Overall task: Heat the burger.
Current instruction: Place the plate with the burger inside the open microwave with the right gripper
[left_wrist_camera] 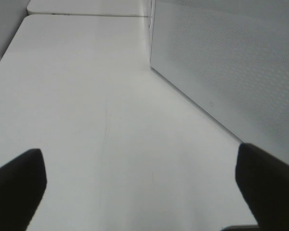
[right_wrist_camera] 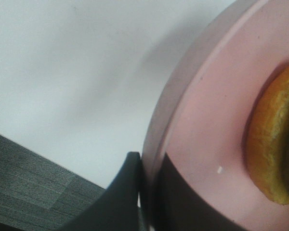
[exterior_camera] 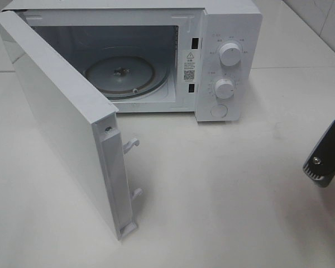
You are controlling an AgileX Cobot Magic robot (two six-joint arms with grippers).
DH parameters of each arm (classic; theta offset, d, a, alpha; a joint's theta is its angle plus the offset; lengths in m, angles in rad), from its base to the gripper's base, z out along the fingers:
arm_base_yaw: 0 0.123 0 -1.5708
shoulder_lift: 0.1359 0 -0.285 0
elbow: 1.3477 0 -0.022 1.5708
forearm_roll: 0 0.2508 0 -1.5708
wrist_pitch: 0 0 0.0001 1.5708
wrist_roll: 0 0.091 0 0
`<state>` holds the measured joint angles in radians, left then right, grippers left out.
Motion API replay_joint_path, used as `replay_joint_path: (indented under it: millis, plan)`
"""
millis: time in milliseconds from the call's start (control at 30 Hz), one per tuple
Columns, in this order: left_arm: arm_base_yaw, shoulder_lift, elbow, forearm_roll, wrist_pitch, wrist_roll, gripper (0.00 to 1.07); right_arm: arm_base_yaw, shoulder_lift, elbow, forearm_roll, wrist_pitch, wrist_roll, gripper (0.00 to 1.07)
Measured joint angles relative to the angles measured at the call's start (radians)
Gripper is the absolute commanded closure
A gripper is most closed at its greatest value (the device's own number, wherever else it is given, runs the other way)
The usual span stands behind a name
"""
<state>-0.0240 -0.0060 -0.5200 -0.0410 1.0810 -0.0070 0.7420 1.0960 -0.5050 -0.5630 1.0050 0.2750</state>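
White microwave (exterior_camera: 234, 22) (dotted door (left_wrist_camera: 231, 62)), pink plate (right_wrist_camera: 207, 144), orange-brown burger (right_wrist_camera: 272, 144)

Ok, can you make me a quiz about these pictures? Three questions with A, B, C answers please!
1. Where is the burger?
A. on the plate
B. inside the microwave
C. on top of the microwave

2. What colour is the plate?
A. blue
B. pink
C. green

3. How is the microwave door?
A. open
B. shut
C. taken off

Answers:
1 A: the right wrist view shows the burger's bun sitting on the plate.
2 B: the rim and flat part of the plate are both pink.
3 A: the door is swung wide open, so you can see the glass turntable inside with nothing on it.
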Motion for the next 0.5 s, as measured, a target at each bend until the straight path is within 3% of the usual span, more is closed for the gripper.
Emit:
replay_joint_path:
  millis: [500]
  plan:
    - [0.0,0.0,0.0,0.0,0.0,0.0,0.06,0.0,0.0,0.0,-0.05,-0.126,-0.226,1.07]
